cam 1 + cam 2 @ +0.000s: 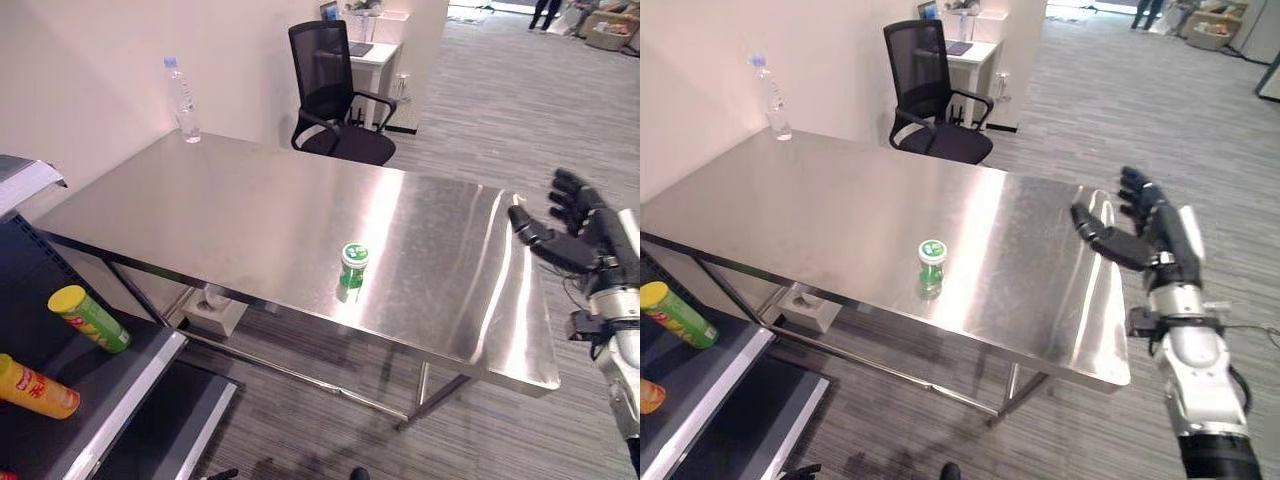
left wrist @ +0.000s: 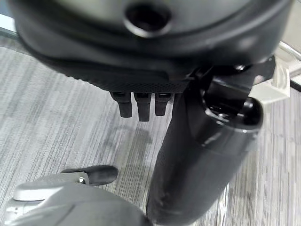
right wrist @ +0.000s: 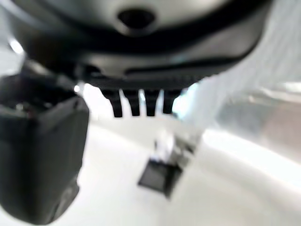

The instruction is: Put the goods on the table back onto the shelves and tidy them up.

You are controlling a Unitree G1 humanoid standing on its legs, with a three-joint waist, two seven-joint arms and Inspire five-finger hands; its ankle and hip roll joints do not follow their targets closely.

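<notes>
Small green-capped bottle [image 1: 353,271] stands upright on steel table [image 1: 250,210], near front edge, centre. Right hand [image 1: 1137,235] at its 3 o'clock, well apart, fingers spread, empty. Left hand [image 2: 141,101] hangs over floor, fingers straight. Bottle likely light, rigid, tippy: grip mid-body below cap.

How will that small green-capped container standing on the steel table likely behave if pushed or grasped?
The green-capped container stands upright and narrow, so a sideways push could tip it; once down, its round body would probably roll on the smooth steel table. It looks small and probably light for the open right robot hand.
</notes>
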